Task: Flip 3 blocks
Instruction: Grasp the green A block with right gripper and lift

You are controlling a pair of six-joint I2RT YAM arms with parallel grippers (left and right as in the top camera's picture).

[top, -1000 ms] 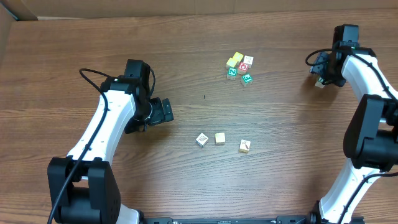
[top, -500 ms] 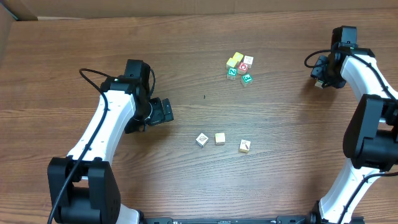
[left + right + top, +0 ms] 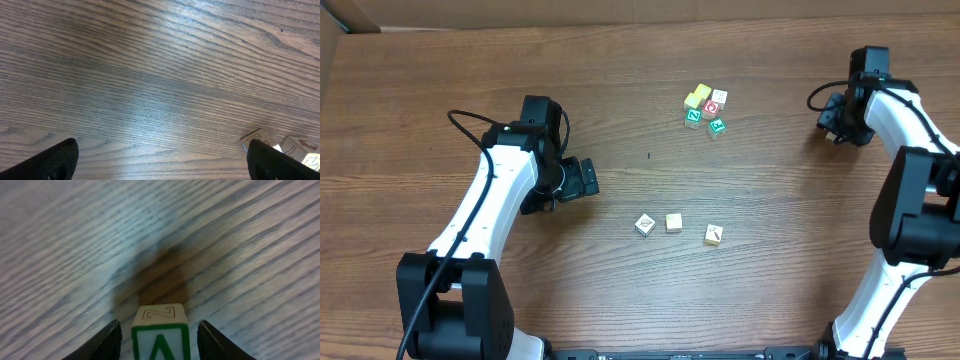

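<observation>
Overhead and wrist views of a wooden table (image 3: 770, 250) with two arms.

The left gripper (image 3: 584, 180) hovers over bare wood left of centre. Its jaws stand wide apart and hold nothing. In the left wrist view, only the tips of its fingers (image 3: 57, 160) show, one at each lower corner.

The right gripper (image 3: 834, 120) is at the far right of the table. In the right wrist view its jaws are closing around the A block (image 3: 160, 335), a pale cube with a green-framed green letter on the face toward the camera. One of the fingers (image 3: 107, 342) stands at each side of the cube. A dark shadow lies on the wood beyond it. In the overhead view the gripper hides this block.

Near the table's centre three cubes lie in a row, apart from one another. From left to right they are the picture block (image 3: 645, 224), the yellow block (image 3: 674, 222) and a marked white block (image 3: 713, 234).

A cluster (image 3: 705, 108) of yellow, white, red and green cubes lies farther back, well apart from both grippers.
</observation>
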